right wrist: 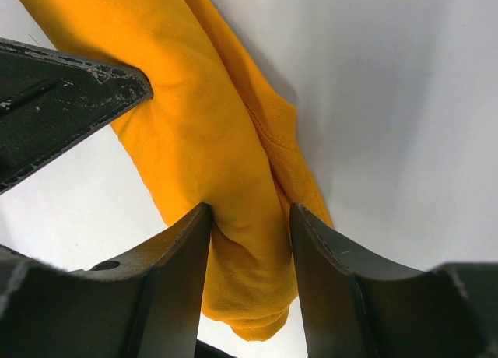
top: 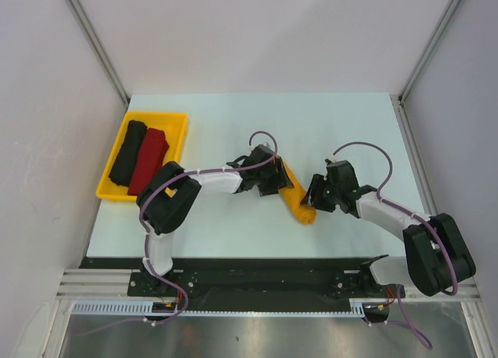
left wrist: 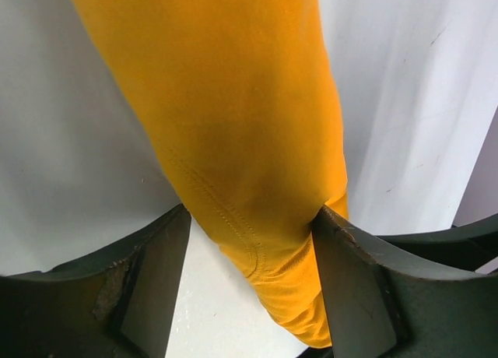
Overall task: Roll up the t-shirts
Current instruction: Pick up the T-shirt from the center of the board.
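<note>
Rolled mustard t-shirt [top: 296, 196] stretches lengthwise from the left hand [top: 270, 182] to the right hand [top: 316, 194]; the right hand is clamped across one end, the left is closing around the other.

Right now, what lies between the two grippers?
The rolled orange shirt spans the gap, one end in the still closing left gripper, the other in the right gripper; the top view shows it.
</note>
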Controlling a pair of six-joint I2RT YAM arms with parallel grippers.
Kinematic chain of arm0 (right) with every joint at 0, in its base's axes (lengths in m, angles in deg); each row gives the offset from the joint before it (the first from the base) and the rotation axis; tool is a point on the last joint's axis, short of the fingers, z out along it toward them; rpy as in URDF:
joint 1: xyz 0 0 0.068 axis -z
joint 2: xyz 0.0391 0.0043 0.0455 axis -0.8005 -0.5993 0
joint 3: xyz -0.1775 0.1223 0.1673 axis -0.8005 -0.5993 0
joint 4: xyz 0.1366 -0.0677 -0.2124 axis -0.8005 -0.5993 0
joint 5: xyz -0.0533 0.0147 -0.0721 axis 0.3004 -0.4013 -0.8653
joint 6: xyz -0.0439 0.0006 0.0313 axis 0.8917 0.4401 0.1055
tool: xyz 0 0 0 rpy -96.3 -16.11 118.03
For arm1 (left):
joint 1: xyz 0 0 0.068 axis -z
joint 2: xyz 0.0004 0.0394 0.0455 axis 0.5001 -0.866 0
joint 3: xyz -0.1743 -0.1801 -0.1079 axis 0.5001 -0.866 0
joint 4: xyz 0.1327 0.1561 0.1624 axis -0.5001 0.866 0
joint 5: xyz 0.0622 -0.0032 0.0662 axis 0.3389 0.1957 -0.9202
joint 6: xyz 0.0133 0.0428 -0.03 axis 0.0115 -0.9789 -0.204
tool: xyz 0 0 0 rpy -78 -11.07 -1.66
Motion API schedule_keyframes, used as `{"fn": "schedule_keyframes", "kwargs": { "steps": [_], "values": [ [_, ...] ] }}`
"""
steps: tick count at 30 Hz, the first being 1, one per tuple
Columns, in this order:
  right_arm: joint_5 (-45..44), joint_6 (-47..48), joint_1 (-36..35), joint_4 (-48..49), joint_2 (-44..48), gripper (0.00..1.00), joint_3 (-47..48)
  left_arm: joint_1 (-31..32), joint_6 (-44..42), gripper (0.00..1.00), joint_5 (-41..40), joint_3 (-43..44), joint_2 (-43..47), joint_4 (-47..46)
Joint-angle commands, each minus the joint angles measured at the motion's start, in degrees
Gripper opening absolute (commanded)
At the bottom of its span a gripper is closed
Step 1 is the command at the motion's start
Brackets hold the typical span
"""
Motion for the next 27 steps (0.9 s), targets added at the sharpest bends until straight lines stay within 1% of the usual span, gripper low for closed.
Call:
{"fn": "schedule_keyframes", "kwargs": {
  "steps": [1, 7, 13, 15, 16, 18, 20, 21, 22, 23, 25, 26, 27],
  "values": [
    [-0.9, -1.6, -0.6, 1.6, -0.4, 0.49, -0.9, -0.2, -2.7, 0.69, -4.8, 0.6, -3.1, 1.5],
    [0.2, -3.7, -2.7, 3.8, -0.6, 0.5, -2.2, -0.3, -3.7, 0.66, -4.7, 1.3, -5.1, 1.5],
    [1.1, -4.7, -3.8, 5.1, -0.5, 0.5, -2.3, -0.2, -4.6, 0.58, -4.1, 3.2, -7.2, 1.8],
    [1.7, -5.0, -3.9, 5.6, -0.5, 0.51, -2.3, -0.2, -5.2, 0.5, -3.7, 4.0, -8.0, 2.2],
    [2.0, -5.0, -4.0, 5.8, -0.5, 0.52, -2.3, -0.2, -5.7, 0.39, -3.6, 4.4, -8.4, 2.5],
    [2.4, -5.6, -4.7, 6.7, -0.7, 0.52, -2.3, -0.2, -8.0, 0.28, -3.7, 6.4, -8.8, 4.5],
    [2.3, -6.0, -5.5, 7.6, -0.5, 0.56, -2.2, -0.2, -10.9, 0.19, -4.4, 7.9, -9.3, 6.2],
    [2.0, -6.2, -6.2, 8.3, -0.3, 0.57, -2.3, -0.2, -13.7, 0.12, -4.5, 9.3, -9.4, 8.0],
    [1.7, -6.7, -6.5, 8.5, 0.0, 0.62, -2.3, -0.5, -15.2, 0.0, -4.4, 9.9, -9.4, 8.7],
    [1.3, -6.8, -6.8, 8.9, 0.3, 0.64, -2.3, -0.6, -16.7, 0.0, -4.5, 10.3, -9.2, 9.4],
    [0.4, -6.8, -7.1, 9.5, 1.8, 0.7, -2.3, -0.9, -22.8, 0.0, -5.1, 10.6, -8.2, 10.2],
    [0.1, -6.7, -7.0, 9.4, 2.5, 0.71, -2.3, -1.0, -26.9, 0.0, -5.6, 10.3, -7.4, 11.0],
    [-0.2, -6.7, -6.5, 9.3, 3.7, 0.73, -2.3, -1.9, -28.9, 0.0, -5.6, 10.3, -7.0, 11.6]
  ]
}}
